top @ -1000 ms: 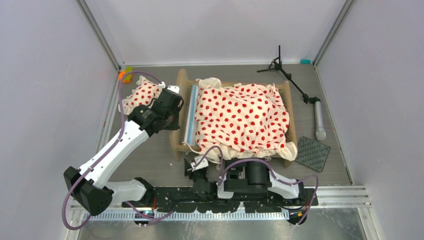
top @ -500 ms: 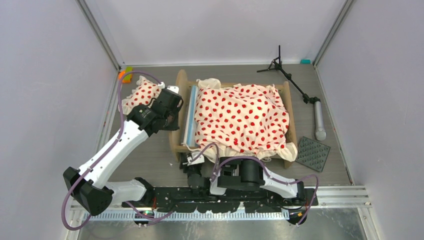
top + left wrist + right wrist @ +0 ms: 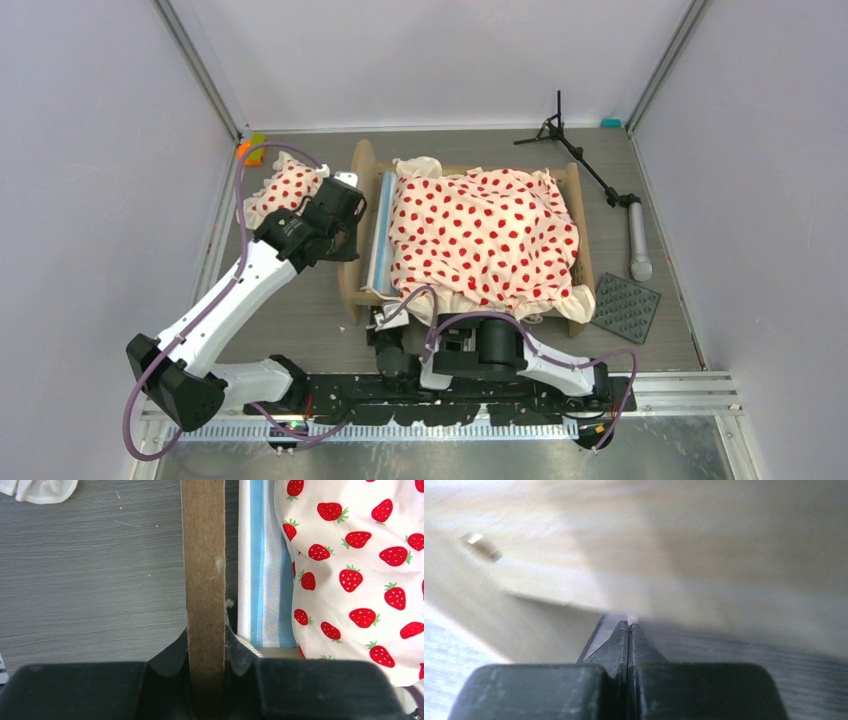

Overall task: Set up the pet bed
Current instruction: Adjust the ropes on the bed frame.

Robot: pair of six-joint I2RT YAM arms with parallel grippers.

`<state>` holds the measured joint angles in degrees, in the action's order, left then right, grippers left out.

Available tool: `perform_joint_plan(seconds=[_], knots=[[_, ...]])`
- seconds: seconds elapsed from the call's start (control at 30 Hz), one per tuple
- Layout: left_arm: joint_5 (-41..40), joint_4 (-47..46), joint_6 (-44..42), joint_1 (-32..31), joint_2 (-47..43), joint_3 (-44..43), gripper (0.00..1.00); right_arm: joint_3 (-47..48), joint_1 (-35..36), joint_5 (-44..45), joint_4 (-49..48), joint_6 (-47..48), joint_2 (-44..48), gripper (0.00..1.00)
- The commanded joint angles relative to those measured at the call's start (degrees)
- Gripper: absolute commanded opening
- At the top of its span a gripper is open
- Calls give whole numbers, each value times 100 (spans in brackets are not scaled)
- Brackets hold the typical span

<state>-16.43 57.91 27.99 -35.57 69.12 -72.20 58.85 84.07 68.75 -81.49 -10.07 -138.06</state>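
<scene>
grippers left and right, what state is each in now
Left gripper: closed on the pet bed's light-wood end board.
Right gripper: closed tight, holding the bed's thin white cord.

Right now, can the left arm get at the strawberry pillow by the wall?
Probably not yet: the left hand is clamped on the bed's end board. The pillow lies close beside it, nothing between.

You see only 1 striped strip of the mattress [image 3: 262, 580] beside the left end board [image 3: 202, 565] of the pet bed [image 3: 362, 165]; the bedding [image 3: 480, 235] hides the rest. Just past the right gripper [image 3: 629, 626], the bed's wood is blurred.
</scene>
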Motion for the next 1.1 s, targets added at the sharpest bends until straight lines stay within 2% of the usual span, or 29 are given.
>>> perform_joint_plan(seconds=[0.0, 0.3, 0.43, 0.7, 1.07], knots=[[580, -496, 111, -60, -328, -154, 0, -201, 469, 16, -78, 119, -28, 0], [540, -677, 103, -62, -265, 32, 0, -889, 1195, 263, -77, -137, 453, 0], [554, -776, 77, -56, -241, 130, 0, -1087, 1475, 77, -69, -262, 687, 0], [579, -933, 62, -59, -177, 252, 0, -1071, 2010, -296, -33, -98, 895, 0], [579, -1083, 69, -61, -112, 466, 0, -854, 2348, -1086, 922, -307, 1237, 0]])
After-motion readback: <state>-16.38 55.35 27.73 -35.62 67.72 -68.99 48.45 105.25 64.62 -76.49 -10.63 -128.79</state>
